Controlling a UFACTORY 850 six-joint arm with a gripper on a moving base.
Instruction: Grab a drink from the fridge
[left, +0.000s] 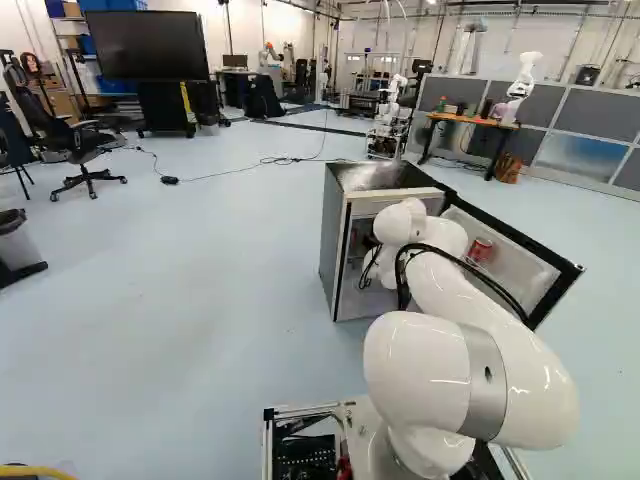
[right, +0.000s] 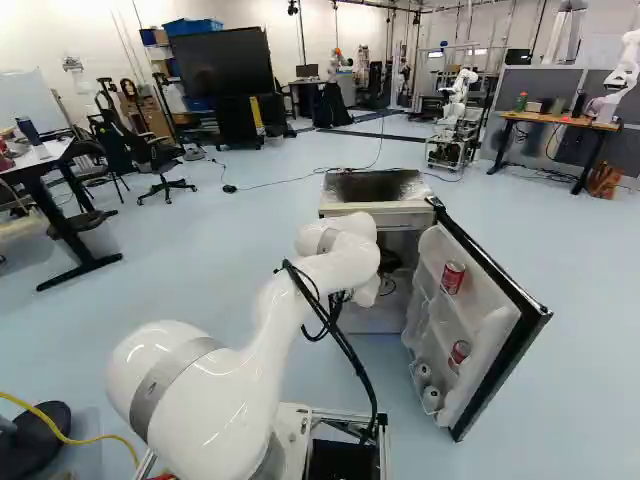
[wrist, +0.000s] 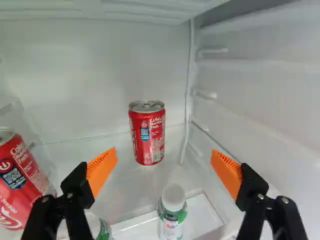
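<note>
- Into the open fridge (left: 335, 235) the arm (right: 265, 365) is reached; the gripper (wrist: 165, 171) is released, its two fingers spread wide, nothing grasped.
- The upright Coke can (wrist: 146, 132) is seen on the fridge's inside floor or shelf, near the far corner; it lies ahead of the gripper, between the lines of the fingers, its long axis vertical.
- A straight forward reach seems called for; the white-capped bottle (wrist: 173, 215), nearer than the can, could be knocked; a second Coke can (wrist: 21, 182) is seen beside one finger.
</note>
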